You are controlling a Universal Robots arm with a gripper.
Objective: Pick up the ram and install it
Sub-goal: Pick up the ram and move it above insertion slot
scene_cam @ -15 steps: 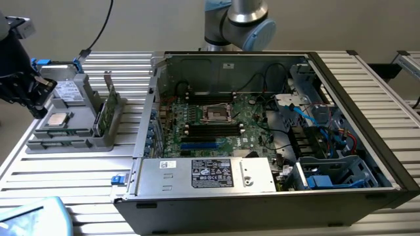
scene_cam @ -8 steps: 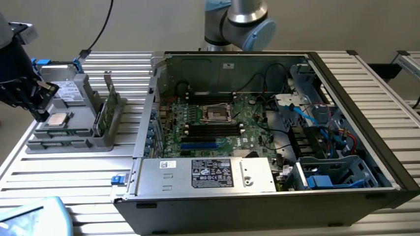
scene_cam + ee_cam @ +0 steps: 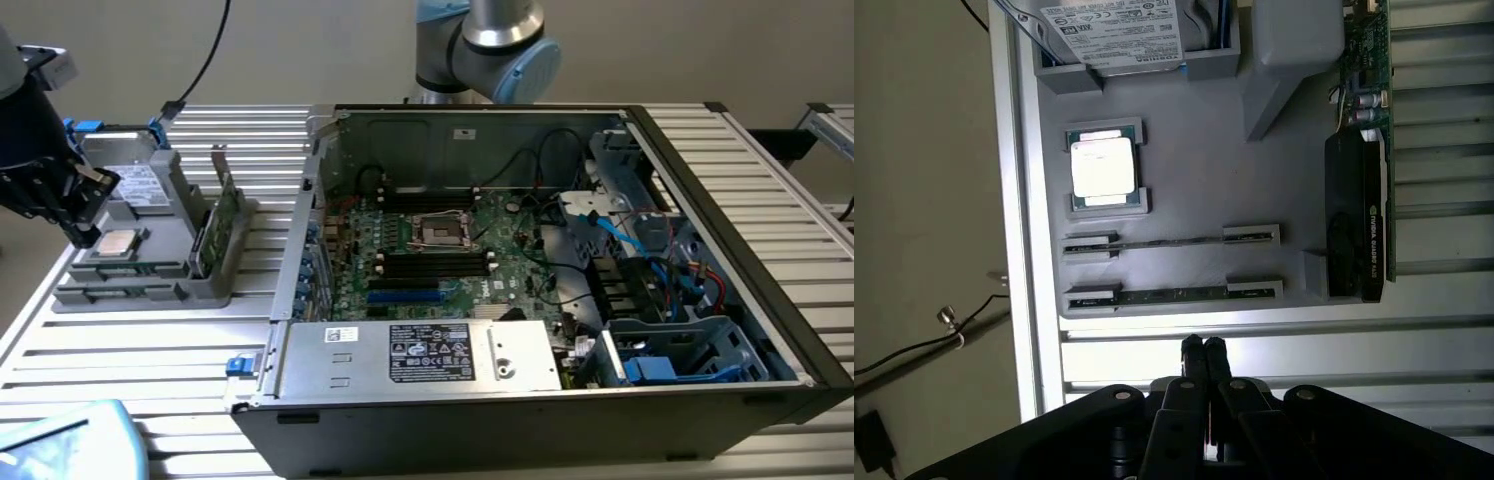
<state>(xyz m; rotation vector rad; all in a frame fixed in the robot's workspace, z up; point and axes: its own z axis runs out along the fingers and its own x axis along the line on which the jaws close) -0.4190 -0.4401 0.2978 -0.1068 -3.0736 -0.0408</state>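
The ram (image 3: 1172,294) stands on its thin edge in the grey tray (image 3: 1194,180), held at both ends by small brackets in the slot nearest the tray's outer rim. A second, thinner line sits in the slot just behind it; whether that is another stick I cannot tell. The ram's long axis runs along that rim, parallel to the slats of the desk (image 3: 1304,350).

The end effector (image 3: 1204,346) is closed and holds nothing, with its two fingers pressed together. It is near the ram but clear of it, over bare desk just outside the rim. The ram lies straight ahead of the fingertips, roughly centred on them and broadside on. I judge that the fingers, as they sit, would part along the stick's length rather than across its thin faces.

Further in are the square processor chip (image 3: 1102,168) and, off to one side, the tall graphics card (image 3: 1359,200). In the exterior view the end effector (image 3: 84,236) is at the left, well apart from the open computer case (image 3: 534,260)
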